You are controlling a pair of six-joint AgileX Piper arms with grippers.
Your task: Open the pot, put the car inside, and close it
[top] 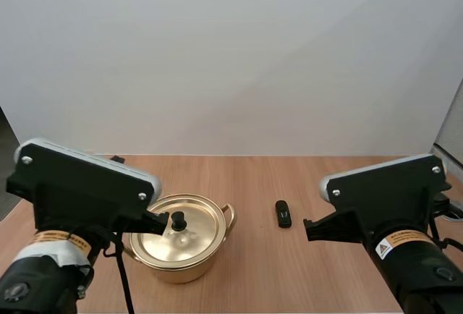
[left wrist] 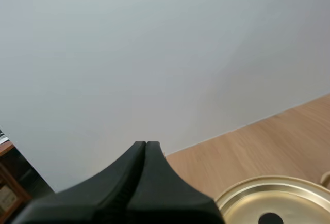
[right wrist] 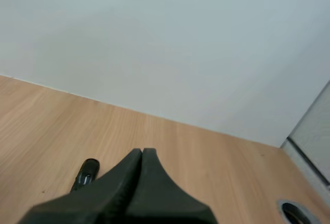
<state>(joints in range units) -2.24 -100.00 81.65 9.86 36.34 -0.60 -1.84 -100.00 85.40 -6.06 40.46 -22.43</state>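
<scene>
A gold pot [top: 181,245] stands on the wooden table with its lid [top: 179,234] on, topped by a black knob [top: 178,220]. A small black toy car [top: 283,213] lies to the pot's right. My left gripper [left wrist: 146,144] is shut on nothing, its fingers together as one dark wedge beside the lid's rim [left wrist: 273,193]. My right gripper [right wrist: 142,152] is likewise shut, with the car [right wrist: 86,173] just beyond and to the side of its tip. In the high view both arms sit at the near edge, left beside the pot, right near the car.
The wooden table [top: 253,176] runs back to a plain white wall. A round cable hole [right wrist: 294,211] sits in the tabletop near its right end. Bare wood lies between the pot and the car.
</scene>
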